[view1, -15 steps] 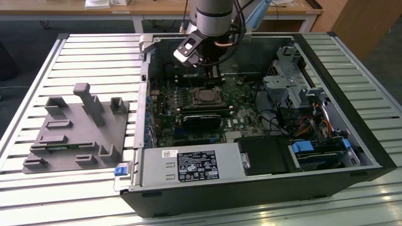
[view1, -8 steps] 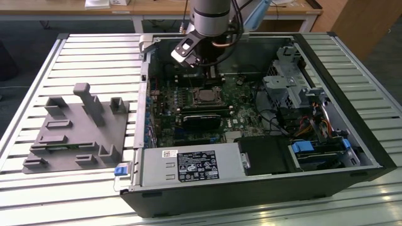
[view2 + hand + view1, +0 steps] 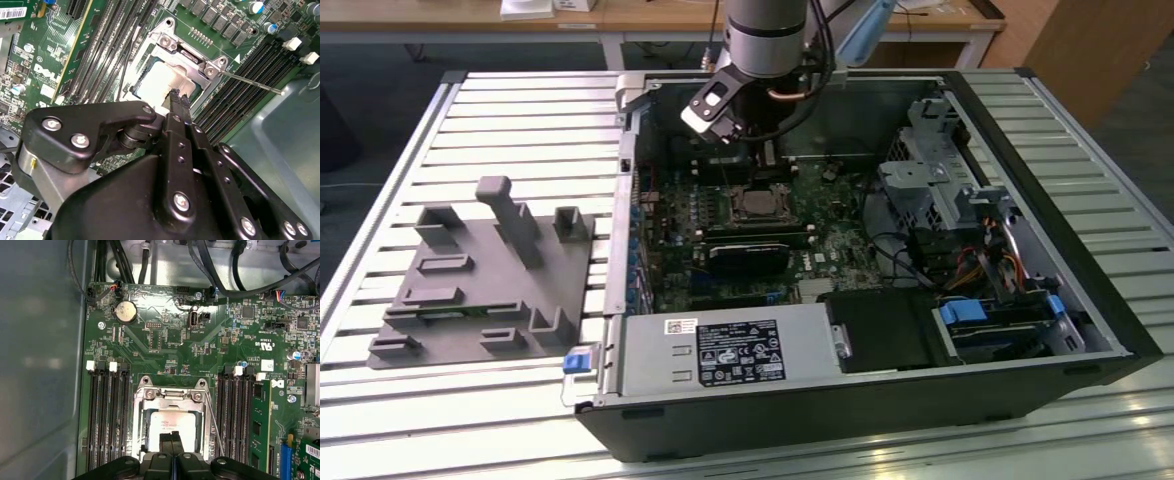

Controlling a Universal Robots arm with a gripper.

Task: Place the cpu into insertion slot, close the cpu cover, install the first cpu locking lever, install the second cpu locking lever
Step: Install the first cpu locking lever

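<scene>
My claw [image 3: 172, 434] was clenched on nothing, tips just over the cpu [image 3: 160, 426]. The cpu sat in the slot [image 3: 145, 432] with the cover [image 3: 172, 397] apparently down. Clenched for pushing, I'd guess. One lever [image 3: 215, 430] stuck out loose.

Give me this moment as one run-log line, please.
gripper: shut, empty, tips at cpu edge | cpu cover: down over cpu | locking lever: thin rod angled away from cover
</scene>
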